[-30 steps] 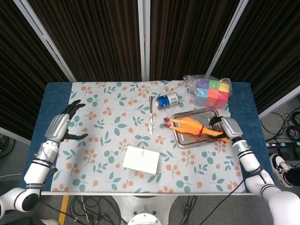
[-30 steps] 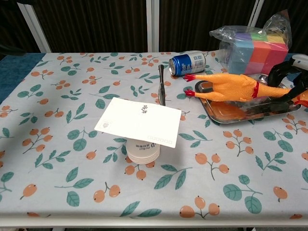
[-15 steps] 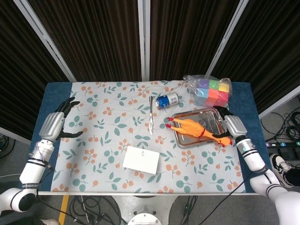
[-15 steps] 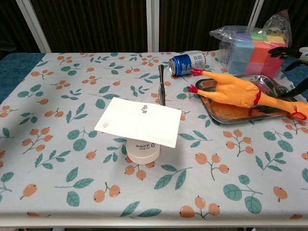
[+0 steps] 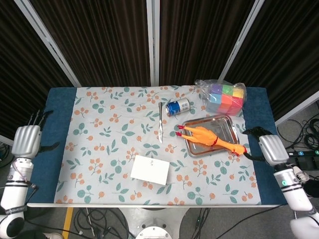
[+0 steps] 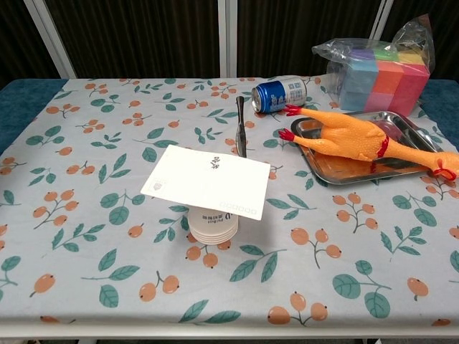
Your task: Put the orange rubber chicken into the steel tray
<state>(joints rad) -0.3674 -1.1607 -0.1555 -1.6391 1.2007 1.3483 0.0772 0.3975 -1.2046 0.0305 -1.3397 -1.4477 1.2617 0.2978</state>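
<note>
Right robot hand off the bench's right edge, fingers apart, holding nothing. Left robot hand off the left edge, apparently empty and loosely spread, though small in view. Orange rubber chicken lies diagonally across the steel tray: red feet over the far-left rim, head over the right rim.

Glossy rubber chicken, shiny steel tray, matt printed tablecloth, crinkled clear plastic bag, metal can
</note>
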